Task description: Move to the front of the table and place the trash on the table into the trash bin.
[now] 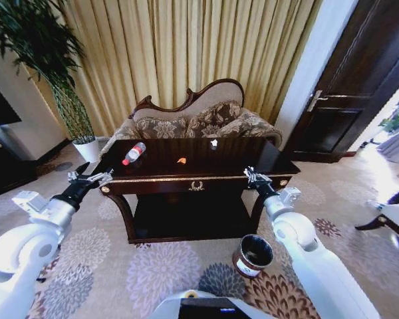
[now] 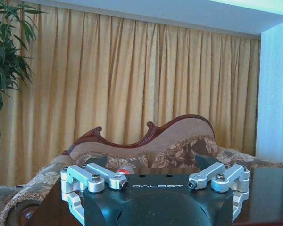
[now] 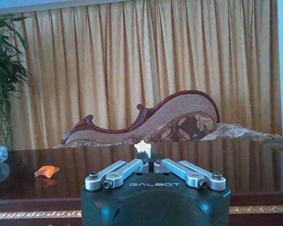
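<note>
Glossy dark bench [image 1: 253, 156] carries bottle [image 1: 133, 153], lying diagonally just ahead of left gripper [image 1: 91, 177], jaws spread; right gripper [image 1: 253, 175], jaws pressed together, faces wrapper [image 3: 143, 147]; bin [image 1: 253, 255] on floor.

Both arms wear smooth white rounded shells ending in black wrists. The left gripper [image 1: 98, 177] and right gripper [image 1: 253, 175] have silver metal linkage fingers with dark screws on black housings printed GALBOT in pale letters.
</note>
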